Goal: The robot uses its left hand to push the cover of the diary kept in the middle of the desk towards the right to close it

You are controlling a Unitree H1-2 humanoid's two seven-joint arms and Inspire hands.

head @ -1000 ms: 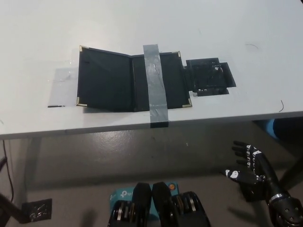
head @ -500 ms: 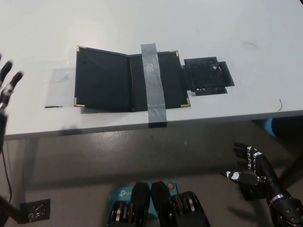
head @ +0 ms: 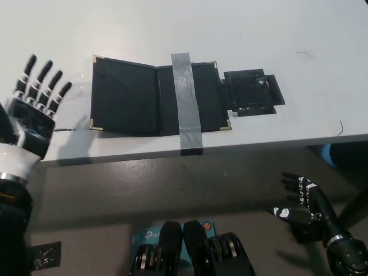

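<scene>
From the head view, you see the diary [head: 158, 99] lying open and flat in the middle of the white desk [head: 172, 29], close to the desk's near edge. It is black, with small brass-coloured corners showing at its outer corners. Its left cover [head: 123, 96] lies spread toward the robot's left, and a fold line runs down between that cover and the spine area.

A strip of grey tape [head: 187, 102] crosses the diary from its far edge to past its near edge, ending in a dark piece that hangs over the edge of the desk. It lies just right of the spine, on the right half. Touching the diary's right side is a black flat patch [head: 253, 92] with ragged edges; you cannot quite tell whether it is tape or a part of the diary. A faint clear patch of film [head: 77, 95] sits on the desk just left of the cover.

The left hand [head: 35, 103] is raised at the picture's left, over the desk's near left part, palm side up and fingers pointing away from the robot. Its fingers are spread and straight and hold nothing. It is apart from the cover, well left of it.

The right hand [head: 302, 201] rests low at the lower right, below the desk's edge, fingers loosely apart and empty.
</scene>
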